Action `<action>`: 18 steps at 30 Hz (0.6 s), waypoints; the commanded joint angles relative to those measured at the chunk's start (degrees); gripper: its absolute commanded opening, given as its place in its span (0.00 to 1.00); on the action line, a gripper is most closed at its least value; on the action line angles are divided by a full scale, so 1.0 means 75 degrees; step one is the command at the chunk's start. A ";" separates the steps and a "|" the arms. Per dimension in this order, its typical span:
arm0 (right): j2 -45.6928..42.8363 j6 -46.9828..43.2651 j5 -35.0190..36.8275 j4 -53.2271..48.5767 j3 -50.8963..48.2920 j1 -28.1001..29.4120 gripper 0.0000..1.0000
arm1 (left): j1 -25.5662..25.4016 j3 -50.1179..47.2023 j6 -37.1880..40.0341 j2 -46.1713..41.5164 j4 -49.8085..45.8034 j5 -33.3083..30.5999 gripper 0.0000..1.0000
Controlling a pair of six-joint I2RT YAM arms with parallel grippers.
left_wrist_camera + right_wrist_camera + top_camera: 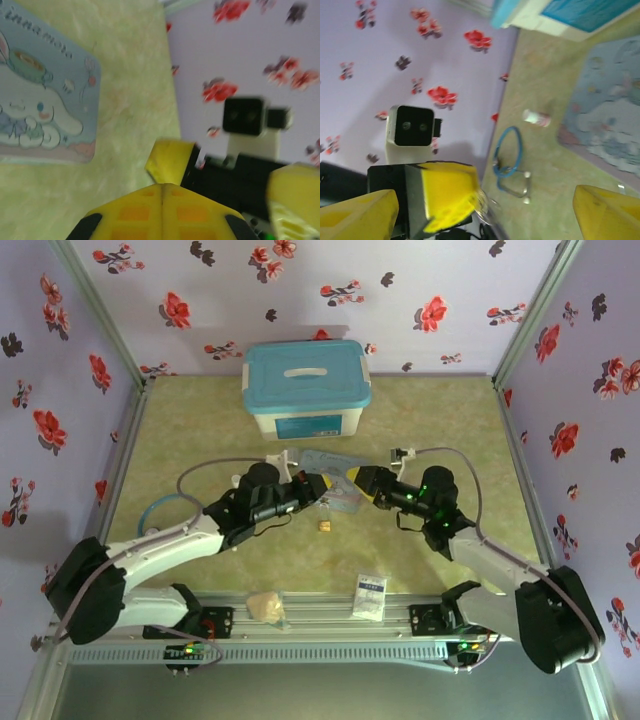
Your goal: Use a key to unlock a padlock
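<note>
Brass padlock [324, 527] lies loose on desk [450, 420], between and nearer than both tips; left fingers [135, 210] pressed together, glint there maybe the key [485, 201], blurred; right fingers [606, 212] spread. Right should move level to the left fingertips, pinch what they hold

PADLOCK WAITS, KEY ALOFT: A tiny brass-yellow squarish padlock [324, 527] lies alone on the pale green marbled table [430, 430], just in front of the near edge of the flat blue cartoon tin [338, 462] and not touching it. From overhead it is too small to tell how its shackle stands or which face is up. A thin metal key [486, 202] shows as a faint, blurred sliver jutting from the tip of the left gripper [476, 192], whose yellow fingers are pinched together. The key's shape and teeth cannot be made out. Key and padlock are apart, the key held above the table.
</note>
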 commanded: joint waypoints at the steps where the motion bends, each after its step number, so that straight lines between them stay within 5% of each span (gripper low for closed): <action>1: 0.0399 0.0358 -0.0584 0.2145 -0.0050 0.0239 0.89 | -0.0037 0.0886 0.1892 -0.0567 -0.2963 0.0249 0.00; 6: 0.1539 0.1086 -0.0462 0.4292 -0.0203 0.0585 0.68 | -0.0029 0.1083 0.2061 -0.1056 -0.3091 -0.0038 0.00; 8: 0.2023 0.1525 -0.0491 0.5168 -0.0128 0.0804 0.68 | -0.0035 0.1128 0.2025 -0.1097 -0.2996 0.0027 0.00; 18: 0.2369 0.1208 -0.0466 0.5175 0.0316 0.1736 0.63 | 0.0053 0.1025 0.1700 -0.1275 -0.2347 0.0338 0.00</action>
